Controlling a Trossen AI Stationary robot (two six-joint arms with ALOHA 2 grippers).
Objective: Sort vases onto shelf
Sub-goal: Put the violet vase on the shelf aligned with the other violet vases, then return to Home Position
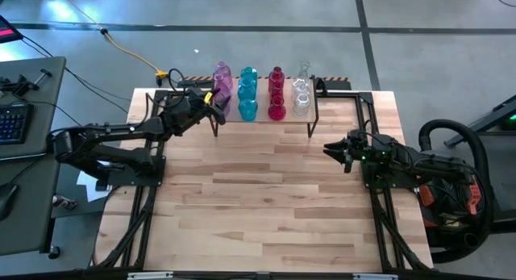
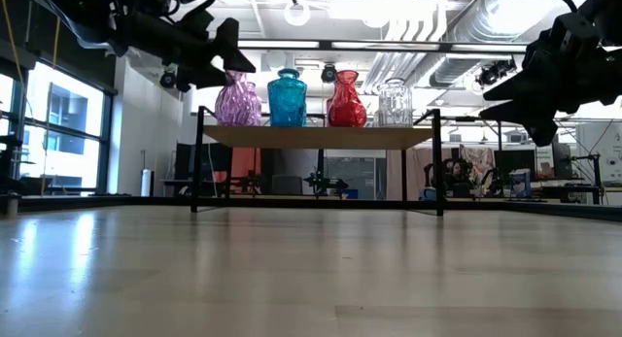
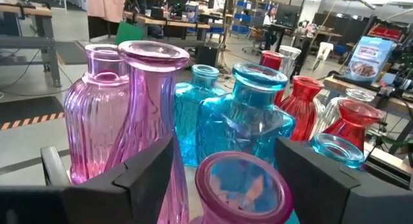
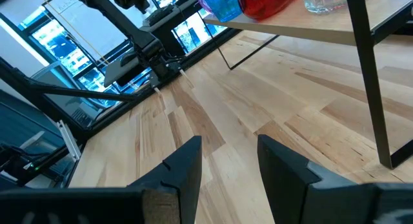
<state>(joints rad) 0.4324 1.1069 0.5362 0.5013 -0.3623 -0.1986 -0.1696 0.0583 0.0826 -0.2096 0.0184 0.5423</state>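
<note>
Pink vase (image 3: 242, 188) betw. released left hand (image 3: 226, 185) fingers (wrist view only); right hand (image 1: 334, 151) parted.

The small raised shelf (image 1: 262, 121) with its light wood top and thin black wire legs is crowded with translucent glass vases (image 1: 248, 90), pink, teal, red and clear, set close together in rows by colour, with gaps between the rows. The light wooden counter (image 1: 258, 199) in front lies open between both arms.
</note>
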